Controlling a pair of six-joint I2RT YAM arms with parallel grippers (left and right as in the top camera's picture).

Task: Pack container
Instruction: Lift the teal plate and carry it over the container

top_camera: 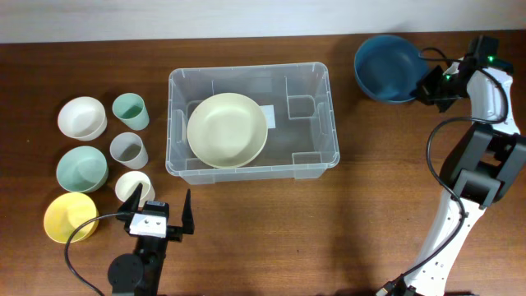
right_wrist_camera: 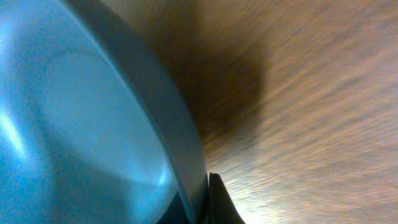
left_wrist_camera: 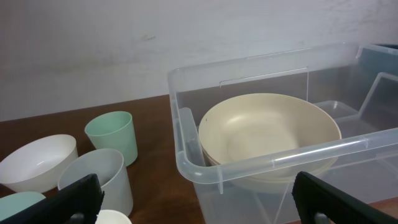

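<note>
Container (top_camera: 333, 115): clear plastic bin, centre of the wooden table (top_camera: 370, 230). Cream bowl (top_camera: 227, 129): inside the container, left half. Blue bowl (top_camera: 385, 66): just beyond the container's far right corner. Three small bowls (top_camera: 81, 168) and three cups (top_camera: 128, 150): grouped left of the container. Right gripper (top_camera: 429, 82): jaws closed on the blue bowl's right rim. Left gripper (top_camera: 162, 211): jaws fully apart, empty, beside the nearest cup.

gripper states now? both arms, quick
Left gripper: open, holding nothing.
Right gripper: closed on the rim of the blue bowl.
</note>
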